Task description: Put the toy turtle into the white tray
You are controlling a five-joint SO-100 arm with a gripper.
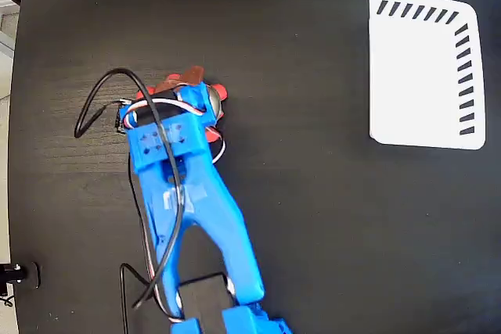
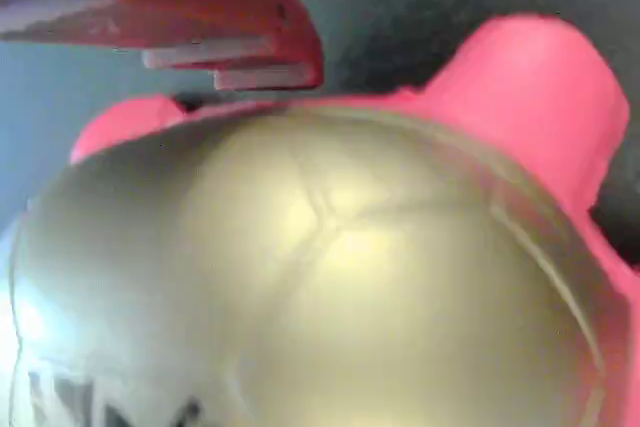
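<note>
- Wrist view puts the toy turtle right under the lens: its shiny metallic-beige shell fills most of the picture, blurred, with a dark mark just showing at the lower left edge.
- Pink-red limbs of the turtle stick out beyond the shell at the upper right and upper left.
- One red gripper finger sits just past the far rim of the shell, at the upper left; the other finger is out of sight, so whether the jaws are spread or pinching the turtle cannot be told.
- From the fixed view, the blue arm reaches up from the near edge of the black table, a black cable looping over it.
- The gripper sits over the turtle at left of centre; only bits of red and a sliver of shell peek out from under the blue head.
- Far off at the upper right lies the white tray, black slanted stripes along its top and right edges, well apart from the turtle.
</note>
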